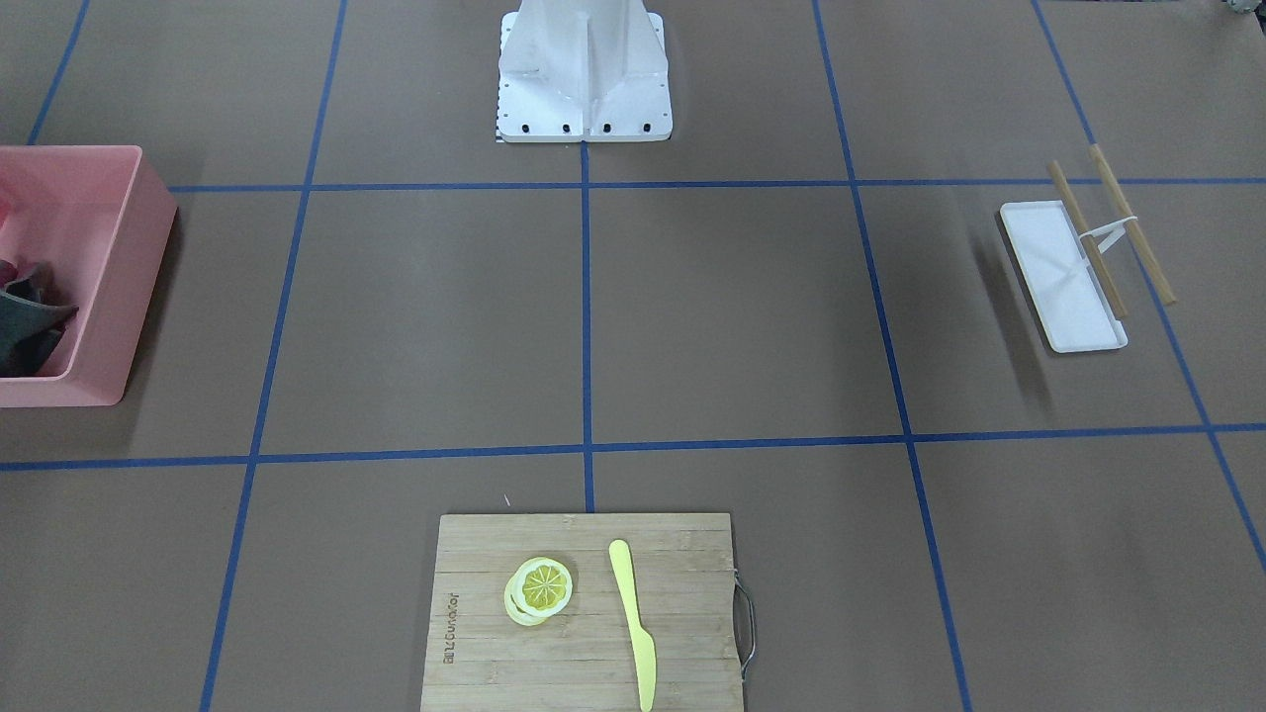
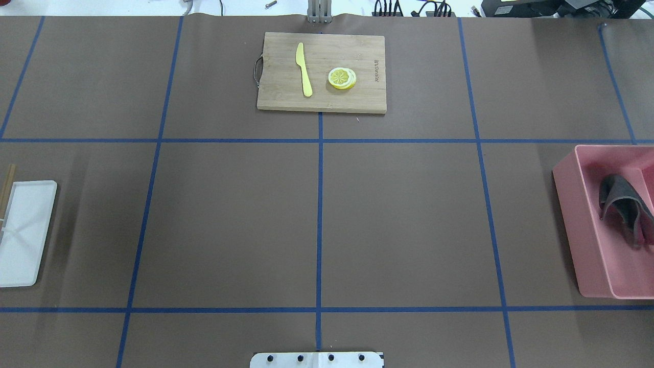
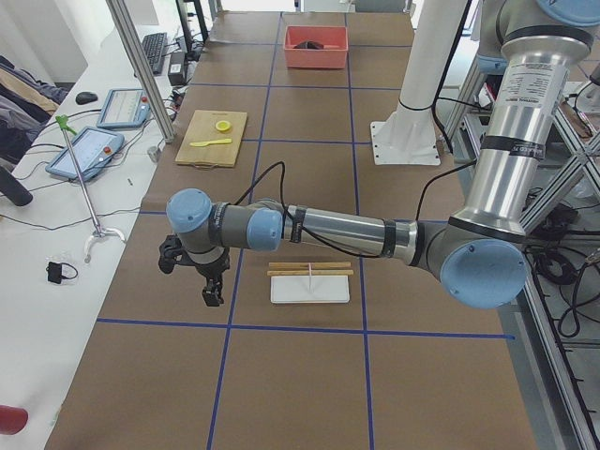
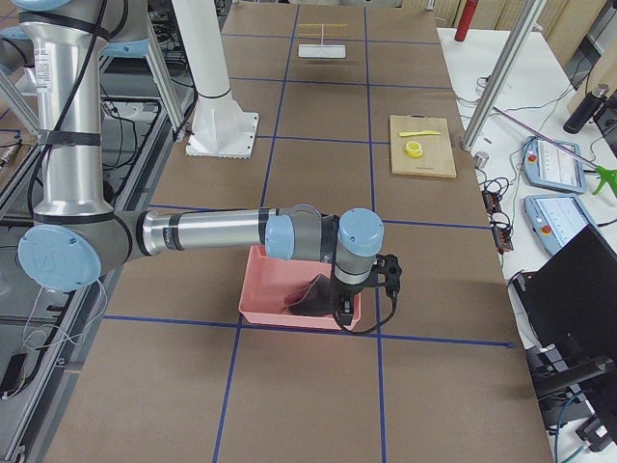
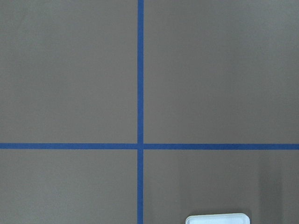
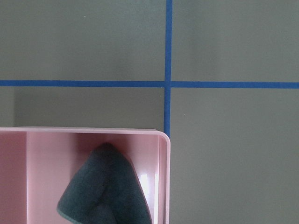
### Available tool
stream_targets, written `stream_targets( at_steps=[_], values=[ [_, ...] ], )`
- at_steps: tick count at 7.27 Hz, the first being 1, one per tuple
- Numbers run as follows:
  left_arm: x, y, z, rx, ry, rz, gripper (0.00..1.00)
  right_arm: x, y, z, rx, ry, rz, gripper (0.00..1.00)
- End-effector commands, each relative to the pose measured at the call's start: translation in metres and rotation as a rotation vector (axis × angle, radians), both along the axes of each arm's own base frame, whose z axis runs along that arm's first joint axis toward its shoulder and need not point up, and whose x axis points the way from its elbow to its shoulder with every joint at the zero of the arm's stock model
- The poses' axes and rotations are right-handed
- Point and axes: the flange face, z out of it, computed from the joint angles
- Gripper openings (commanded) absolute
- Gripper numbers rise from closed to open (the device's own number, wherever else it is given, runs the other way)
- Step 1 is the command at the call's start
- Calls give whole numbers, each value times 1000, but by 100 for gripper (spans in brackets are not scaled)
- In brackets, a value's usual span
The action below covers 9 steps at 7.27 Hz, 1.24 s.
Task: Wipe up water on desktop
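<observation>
From my seat I read the scene outward from the robot's white base plate [image 2: 317, 360]. The matte brown desktop [image 2: 398, 225] taped into blue rectangles spreads ahead of it, and I can make out no water on it in any view.

My right gripper [image 4: 364, 307] hangs over the far rim of the pink plastic bin [image 2: 572, 230], with the dark grey cloth [image 2: 621, 204] bunched inside, just below and to the robot's side of it. I take it the cloth is kept there as the wiping tool. The side view alone won't tell me if those fingers are apart.

My left gripper [image 3: 212, 289] hovers above bare desktop, near the white rectangular tray [image 1: 1060, 277] and its two wooden sticks [image 1: 1132, 225]; same doubt.

Farthest off lies the bamboo cutting board [image 2: 322, 71], holding a yellow plastic knife [image 2: 304, 69] and a lemon slice [image 2: 342, 78].
</observation>
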Motion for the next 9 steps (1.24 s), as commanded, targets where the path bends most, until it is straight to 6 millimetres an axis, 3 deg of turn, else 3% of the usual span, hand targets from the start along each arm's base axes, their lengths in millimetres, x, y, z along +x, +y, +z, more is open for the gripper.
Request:
stream_targets(
  at_steps=[1,3,4,9],
  values=[
    [1,-5,-12,41,19,0,98,-2,-10,-10,23,-2,-1,100],
    [2,-4,-16,79,39,0,98,-2,-33,-26,59,1,0,100],
    [2,-3,-25,96,40,1,98,-2,-35,-31,67,-5,1,100],
    [2,-1,-24,95,54,2,98,-3,-36,-48,99,-36,0,100]
  ],
)
